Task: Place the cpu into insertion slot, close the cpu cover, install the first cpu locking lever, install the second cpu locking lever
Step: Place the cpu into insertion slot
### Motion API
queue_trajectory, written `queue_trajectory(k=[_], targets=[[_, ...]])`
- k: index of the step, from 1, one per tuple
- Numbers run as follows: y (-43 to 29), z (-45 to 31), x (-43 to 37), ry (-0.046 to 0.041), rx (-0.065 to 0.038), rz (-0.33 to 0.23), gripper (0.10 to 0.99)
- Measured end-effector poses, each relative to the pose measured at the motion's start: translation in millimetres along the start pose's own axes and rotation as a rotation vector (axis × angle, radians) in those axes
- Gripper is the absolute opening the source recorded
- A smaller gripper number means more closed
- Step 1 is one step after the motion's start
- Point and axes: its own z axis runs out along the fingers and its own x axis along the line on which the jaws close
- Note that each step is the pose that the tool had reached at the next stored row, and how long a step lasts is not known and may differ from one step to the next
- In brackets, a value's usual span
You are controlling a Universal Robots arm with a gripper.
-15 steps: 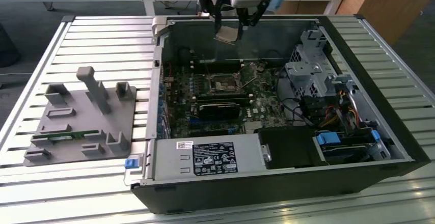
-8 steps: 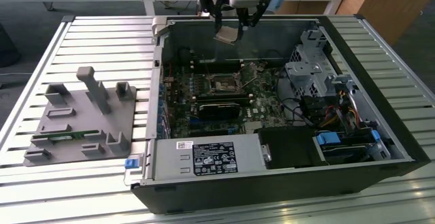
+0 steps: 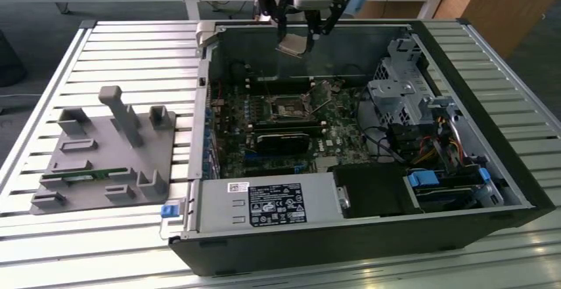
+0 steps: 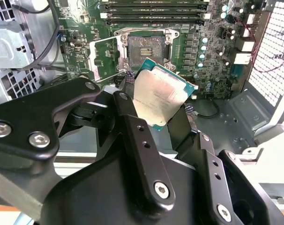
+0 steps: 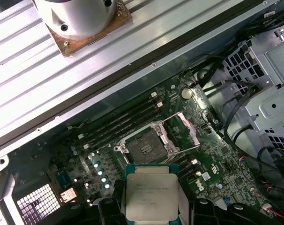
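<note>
My gripper (image 3: 299, 38) hangs above the far wall of the open computer case, shut on the cpu (image 3: 293, 46). In both wrist views the cpu (image 4: 163, 89) (image 5: 151, 197) is a silver-topped square chip with a green edge, tilted and clamped between black fingers (image 4: 128, 117). Below it on the green board lies the insertion slot (image 3: 288, 107) (image 4: 144, 47) (image 5: 144, 147), dark-centred and bare. The cpu cover (image 4: 104, 58) (image 5: 186, 132) is flipped open beside the slot.
A black card (image 3: 282, 138) lies just in front of the slot. A metal drive cage (image 3: 399, 98) and cables (image 3: 412, 144) fill the case on the exterior view's right. A labelled grey box (image 3: 267, 203) sits at the front. A grey fixture (image 3: 105, 151) stands on the slatted table.
</note>
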Motion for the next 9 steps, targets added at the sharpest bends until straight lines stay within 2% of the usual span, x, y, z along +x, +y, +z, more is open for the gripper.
queue_trajectory(k=[9], targets=[[0.0, 0.0, 0.0, -0.0033, -0.001, 0.037, 0.533]])
